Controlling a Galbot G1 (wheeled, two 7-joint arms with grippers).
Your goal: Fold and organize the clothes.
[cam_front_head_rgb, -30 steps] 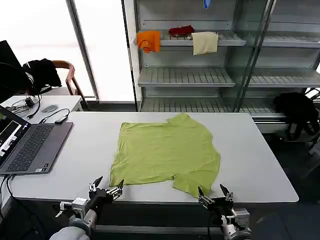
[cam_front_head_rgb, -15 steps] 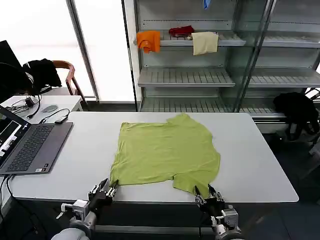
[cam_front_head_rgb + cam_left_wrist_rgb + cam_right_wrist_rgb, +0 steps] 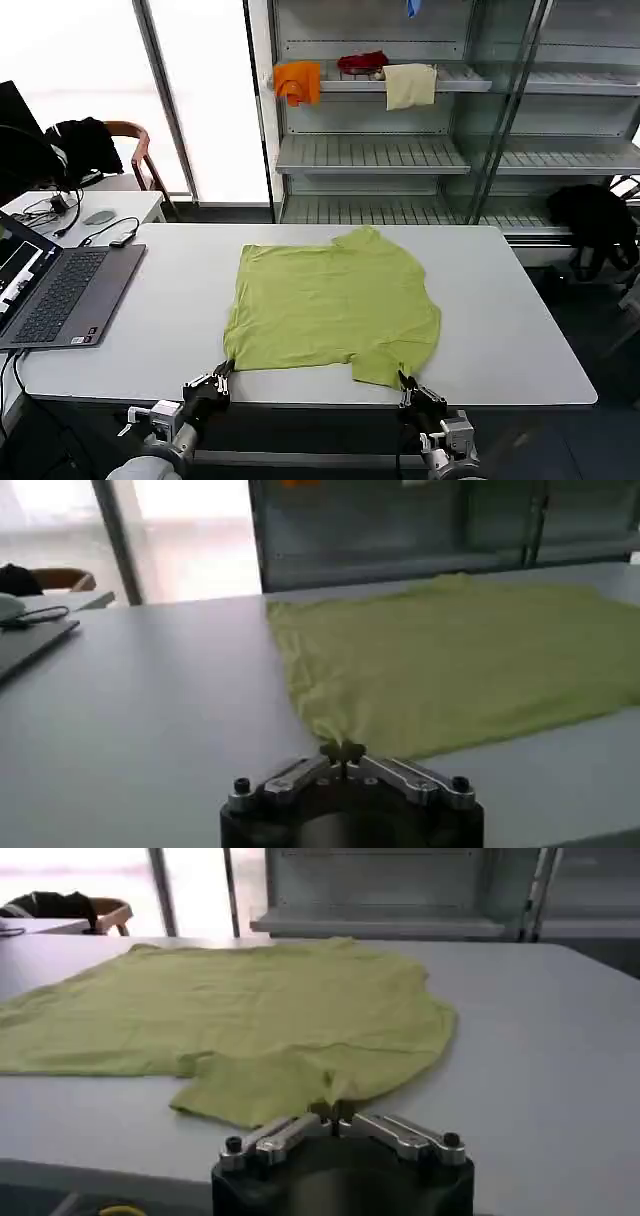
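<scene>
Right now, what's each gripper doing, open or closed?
Left gripper: closed on the T-shirt's near corner.
Right gripper: closed on the T-shirt's near edge.

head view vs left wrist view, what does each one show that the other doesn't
Only the head view takes in the laptop's keyboard, the red shelf cloth and the right gripper shut on the T-shirt's near sleeve. Only the left wrist view gives the close look at the left gripper pinching the shirt's near corner. Both show the shirt spread flat on the white table.
</scene>
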